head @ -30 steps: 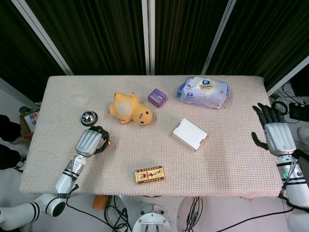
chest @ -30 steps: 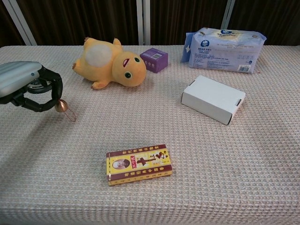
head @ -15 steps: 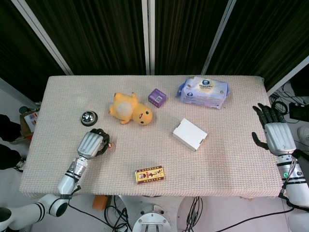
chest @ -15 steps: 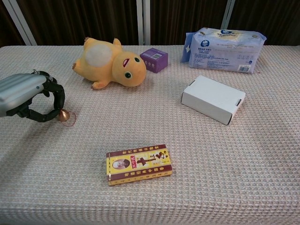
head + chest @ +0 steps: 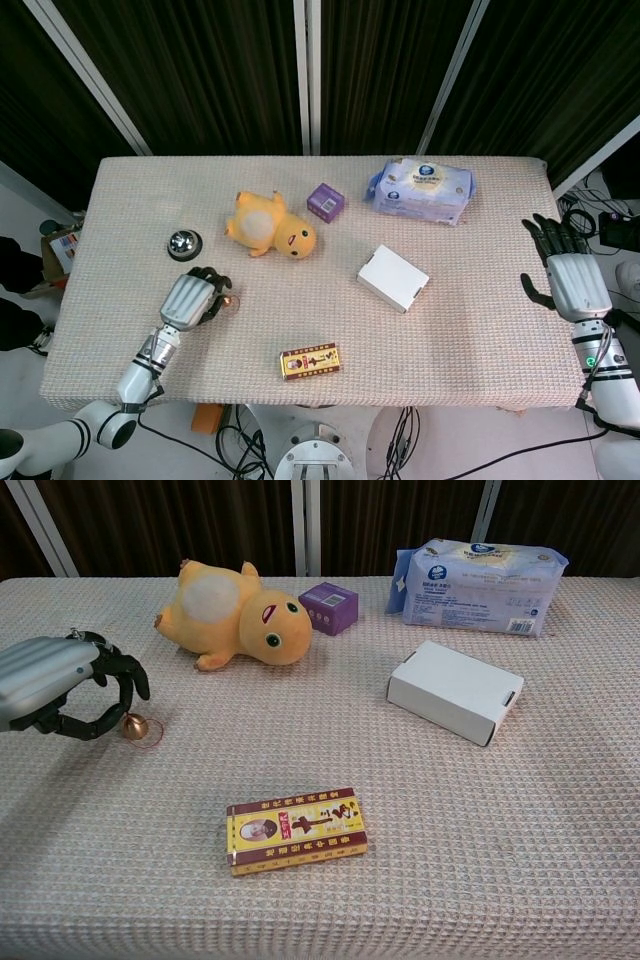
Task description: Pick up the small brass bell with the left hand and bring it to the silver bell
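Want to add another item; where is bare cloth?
Bare: right side beyond the white box; front right of the red-and-yellow box. Crowded: back, plush duck, purple box, wipes pack; front left, left hand, brass bell.

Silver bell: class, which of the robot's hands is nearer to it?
Left. The left hand sits just in front of the silver bell; the right hand is across the table.

A rectangular surface covered in beige waffle-weave cloth stands before dark pleated curtains split by white vertical poles; cables trail on the pale floor.
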Motion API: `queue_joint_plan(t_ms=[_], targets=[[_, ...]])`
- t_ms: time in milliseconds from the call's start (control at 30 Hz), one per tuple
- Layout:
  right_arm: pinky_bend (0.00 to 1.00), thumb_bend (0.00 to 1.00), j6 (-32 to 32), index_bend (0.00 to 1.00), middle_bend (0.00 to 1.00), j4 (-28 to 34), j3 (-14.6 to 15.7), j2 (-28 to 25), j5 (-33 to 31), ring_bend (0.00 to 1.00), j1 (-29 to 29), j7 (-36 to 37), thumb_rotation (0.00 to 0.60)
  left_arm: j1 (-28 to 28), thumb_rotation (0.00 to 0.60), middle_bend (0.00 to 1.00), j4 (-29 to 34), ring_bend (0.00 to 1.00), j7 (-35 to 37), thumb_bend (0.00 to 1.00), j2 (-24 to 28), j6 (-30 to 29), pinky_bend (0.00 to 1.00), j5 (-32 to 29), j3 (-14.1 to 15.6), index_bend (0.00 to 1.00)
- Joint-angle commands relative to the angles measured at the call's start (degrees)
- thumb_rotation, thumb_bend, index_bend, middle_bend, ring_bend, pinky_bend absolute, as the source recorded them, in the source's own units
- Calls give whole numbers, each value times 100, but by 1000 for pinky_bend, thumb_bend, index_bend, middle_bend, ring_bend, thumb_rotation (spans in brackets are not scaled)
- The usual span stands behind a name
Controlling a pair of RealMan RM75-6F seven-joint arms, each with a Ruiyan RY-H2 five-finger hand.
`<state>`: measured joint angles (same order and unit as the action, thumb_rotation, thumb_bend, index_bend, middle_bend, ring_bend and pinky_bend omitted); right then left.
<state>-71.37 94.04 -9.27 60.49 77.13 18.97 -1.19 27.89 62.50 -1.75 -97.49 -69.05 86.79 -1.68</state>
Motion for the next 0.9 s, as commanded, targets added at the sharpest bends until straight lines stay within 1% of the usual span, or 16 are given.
queue_joint_plan(t_ms=[33, 100, 167, 200, 233, 300, 367, 433, 500, 567, 633, 667, 733, 900], targets=[[0, 325, -5, 0, 0, 1, -2, 0, 0, 0, -1, 1, 600, -3, 600, 452, 9, 282, -1, 510, 10, -12, 347, 14, 7, 353], [0, 326, -16, 0, 0, 4, -4, -4, 2, 0, -6, 6, 600, -8, 600, 443, 25, 275, -22, 501, 33, -37, 346, 43, 20, 331], [0, 326, -36, 0, 0, 14, -10, -16, 8, 0, -13, 8, 600, -22, 600, 416, 90, 261, -74, 479, 99, -84, 343, 85, 42, 284], [0, 326, -52, 0, 0, 21, -16, -24, 10, 0, -18, 12, 600, -34, 600, 396, 153, 252, -112, 466, 159, -108, 339, 108, 61, 262], [0, 326, -72, 0, 0, 29, -21, -35, 13, 0, -27, 19, 600, -57, 600, 348, 243, 231, -170, 435, 243, -137, 329, 124, 82, 217], [0, 326, -152, 0, 0, 66, -21, -83, 44, 0, -71, 36, 600, -173, 600, 274, 564, 195, -407, 377, 541, -269, 308, 126, 131, 171], [0, 326, -339, 0, 0, 109, 26, -165, 166, 0, -175, -17, 600, -384, 600, 207, 956, 157, -607, 299, 938, -630, 282, 138, 139, 156], [0, 326, -621, 0, 0, 72, 137, -210, 358, 0, -339, -215, 600, -605, 600, 182, 1283, 136, -616, 266, 1324, -1029, 265, 157, 127, 156], [0, 324, -1010, 0, 0, -32, 323, -200, 571, 0, -608, -528, 600, -884, 599, 166, 1636, 118, -514, 250, 1784, -1465, 247, 147, 120, 155], [0, 315, -1347, 0, 0, -152, 489, -140, 618, 0, -911, -786, 600, -1159, 526, 152, 1948, 103, -452, 238, 2241, -1765, 233, 142, 203, 148], [0, 299, -1476, 0, 0, -190, 607, -102, 508, 0, -1145, -830, 600, -1380, 458, 139, 2166, 95, -453, 225, 2591, -1911, 229, 124, 326, 131], [0, 294, -1488, 0, 0, -207, 681, -82, 421, 0, -1270, -781, 600, -1510, 441, 133, 2278, 92, -470, 216, 2787, -1960, 228, 98, 412, 120], [0, 283, -1485, 0, 0, -346, 763, -24, 354, 0, -1406, -646, 600, -1679, 415, 130, 2392, 91, -443, 207, 3013, -1990, 227, 48, 517, 109], [0, 281, -1434, 0, 0, -667, 756, 162, 315, 0, -1488, -322, 600, -1838, 342, 107, 2488, 91, -248, 203, 3162, -1949, 225, -74, 513, 93]])
